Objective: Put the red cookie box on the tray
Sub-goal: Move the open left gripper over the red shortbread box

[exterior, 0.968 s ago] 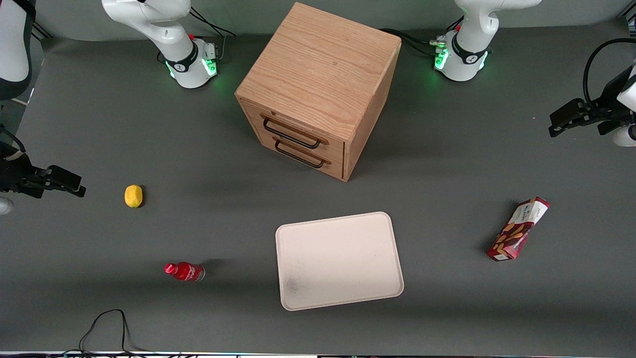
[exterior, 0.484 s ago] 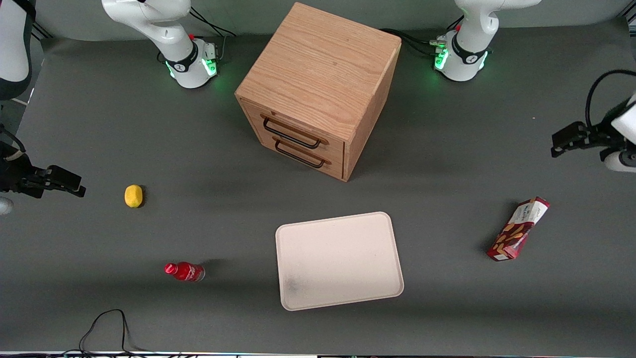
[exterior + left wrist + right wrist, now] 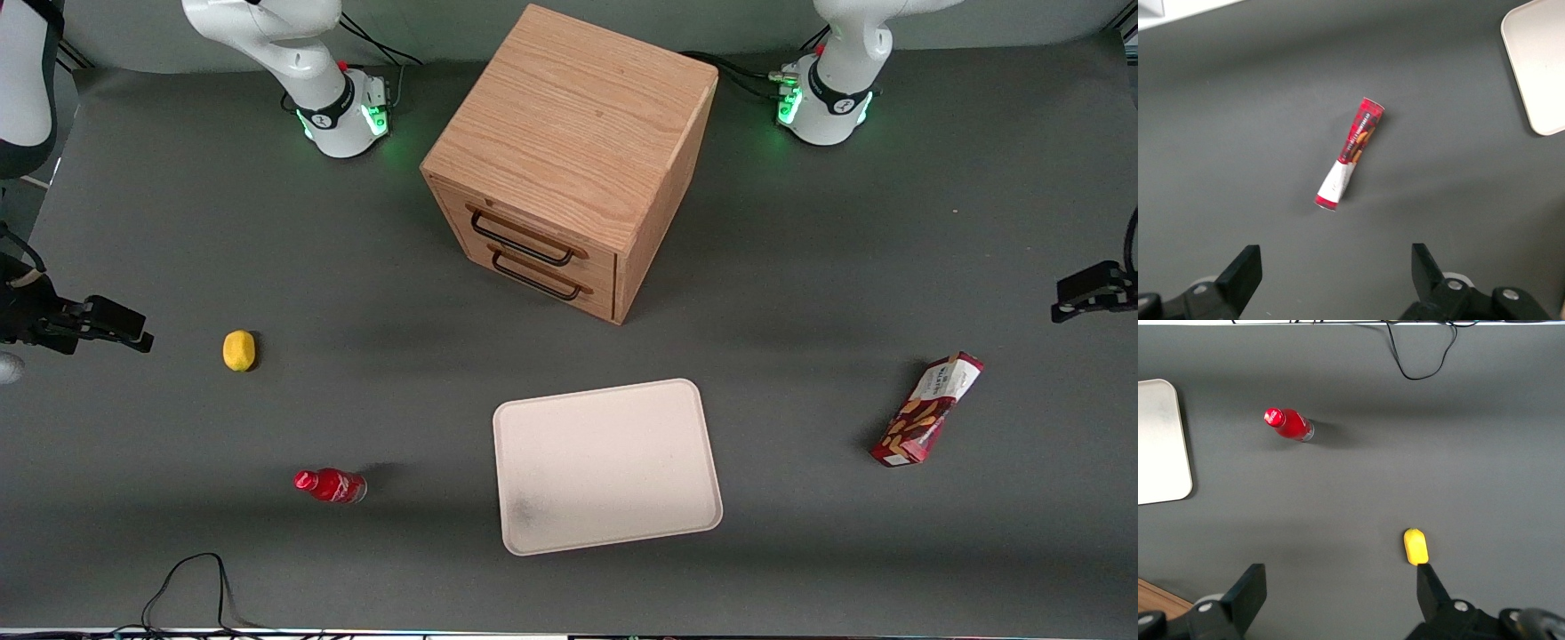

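Note:
The red cookie box (image 3: 927, 409) lies flat on the grey table toward the working arm's end, its white-panel end pointing away from the front camera. In the left wrist view the red cookie box (image 3: 1350, 153) lies well ahead of my gripper (image 3: 1335, 257), which is open with nothing between its fingers. My gripper (image 3: 1071, 300) hangs above the table at the edge of the front view, farther from the front camera than the box and apart from it. The cream-white tray (image 3: 607, 465) lies bare near the table's middle, and a corner of the tray (image 3: 1538, 60) shows in the left wrist view.
A wooden two-drawer cabinet (image 3: 569, 151) stands farther from the front camera than the tray. A yellow lemon (image 3: 238, 350) and a small red bottle (image 3: 329, 485) lie toward the parked arm's end. A black cable (image 3: 191, 578) loops near the table's front edge.
My gripper has moved nearer to the front camera and outward toward the working arm's end, now mostly out of the front view. The box and tray have not moved.

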Available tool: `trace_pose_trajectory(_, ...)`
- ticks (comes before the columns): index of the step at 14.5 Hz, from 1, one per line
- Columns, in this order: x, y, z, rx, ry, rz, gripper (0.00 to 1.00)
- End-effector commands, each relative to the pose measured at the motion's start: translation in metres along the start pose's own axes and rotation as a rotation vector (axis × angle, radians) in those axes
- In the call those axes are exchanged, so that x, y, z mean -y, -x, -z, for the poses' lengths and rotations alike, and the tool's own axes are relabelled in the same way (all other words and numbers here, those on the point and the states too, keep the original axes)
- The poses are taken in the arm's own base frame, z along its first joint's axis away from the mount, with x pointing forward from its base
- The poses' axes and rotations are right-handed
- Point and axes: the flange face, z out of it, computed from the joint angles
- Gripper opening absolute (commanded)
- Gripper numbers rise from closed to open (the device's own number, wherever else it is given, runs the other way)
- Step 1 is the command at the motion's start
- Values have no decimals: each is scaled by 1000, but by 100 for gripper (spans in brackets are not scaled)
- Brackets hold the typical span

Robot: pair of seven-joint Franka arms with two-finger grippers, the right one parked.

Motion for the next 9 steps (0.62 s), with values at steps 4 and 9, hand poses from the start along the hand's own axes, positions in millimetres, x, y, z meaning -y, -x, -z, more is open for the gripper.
trace_pose_trajectory(4,4,-13,3,1,-3,-212,100)
trace_pose_trajectory(9,1,-19,-8,13,3,-429,100)
